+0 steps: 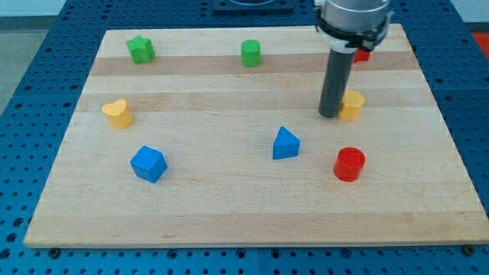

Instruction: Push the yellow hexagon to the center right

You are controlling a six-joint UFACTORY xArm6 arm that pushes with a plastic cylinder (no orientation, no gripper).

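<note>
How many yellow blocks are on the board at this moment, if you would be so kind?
2. The yellow heart sits at the view's left edge; the yellow hexagon is at the centre right, directly right of my tip. The rod may hide others.

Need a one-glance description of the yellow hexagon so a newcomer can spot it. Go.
Start at the wooden board and go to its right half, a little above mid-height. There my tip stands, and the yellow hexagon sits right against it on the view's right. The other yellow block, the yellow heart, is far off at the left edge; the nearest neighbour, the red cylinder, is below.
</note>
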